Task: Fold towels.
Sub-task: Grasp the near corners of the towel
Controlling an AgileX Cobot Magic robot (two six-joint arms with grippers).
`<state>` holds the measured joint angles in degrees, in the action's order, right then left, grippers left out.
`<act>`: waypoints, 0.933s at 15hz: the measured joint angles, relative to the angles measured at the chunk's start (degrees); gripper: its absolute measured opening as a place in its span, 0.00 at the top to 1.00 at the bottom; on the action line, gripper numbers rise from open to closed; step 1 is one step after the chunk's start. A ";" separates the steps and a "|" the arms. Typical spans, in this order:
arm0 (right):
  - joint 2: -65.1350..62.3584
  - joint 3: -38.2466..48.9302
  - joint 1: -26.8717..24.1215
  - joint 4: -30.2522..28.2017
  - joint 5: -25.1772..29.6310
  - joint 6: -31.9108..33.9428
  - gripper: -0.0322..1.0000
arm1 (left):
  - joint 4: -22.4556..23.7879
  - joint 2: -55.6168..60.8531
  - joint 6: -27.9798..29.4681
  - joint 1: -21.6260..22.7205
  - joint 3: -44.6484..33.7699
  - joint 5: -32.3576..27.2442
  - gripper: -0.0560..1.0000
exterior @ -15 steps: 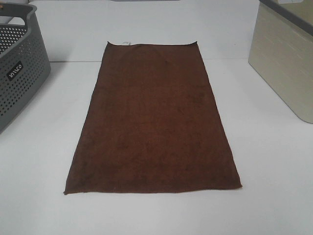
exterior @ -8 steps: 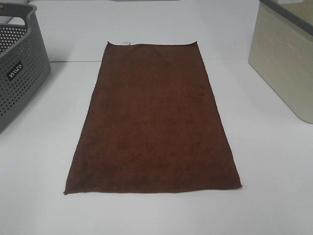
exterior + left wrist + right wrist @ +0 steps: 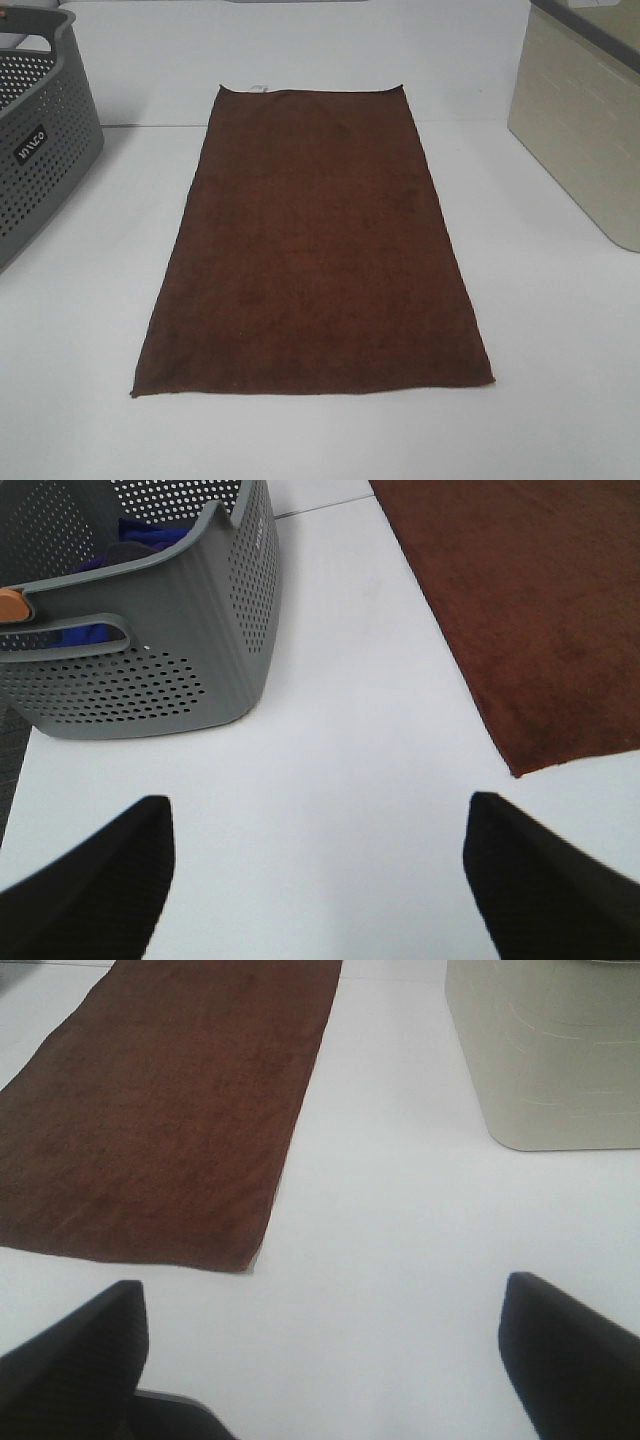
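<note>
Unfolded brown towel [image 3: 312, 240] flat on white table [image 3: 560, 350] between gray basket [image 3: 40, 150] and beige bin [image 3: 580, 130], left gripper [image 3: 315, 825] and right gripper [image 3: 322, 1305] both spread wide, holding nothing.

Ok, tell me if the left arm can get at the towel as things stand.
Probably yes: the left gripper hangs open over the table, nothing lies between it and the towel, and the basket stands aside.

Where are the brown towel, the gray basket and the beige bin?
brown towel [image 3: 315, 240], exterior high view, middle of the cloth.
gray basket [image 3: 55, 170], exterior high view, perforated side wall.
beige bin [image 3: 585, 130], exterior high view, its side wall.
</note>
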<state>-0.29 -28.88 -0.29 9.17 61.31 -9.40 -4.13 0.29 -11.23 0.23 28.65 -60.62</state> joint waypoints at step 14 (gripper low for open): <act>0.00 0.00 0.00 0.00 0.00 0.00 0.11 | 0.00 0.00 0.00 0.00 0.00 0.00 0.23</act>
<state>-0.29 -28.88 -0.29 9.17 61.31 -9.40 -4.13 0.29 -11.23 0.23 28.65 -60.62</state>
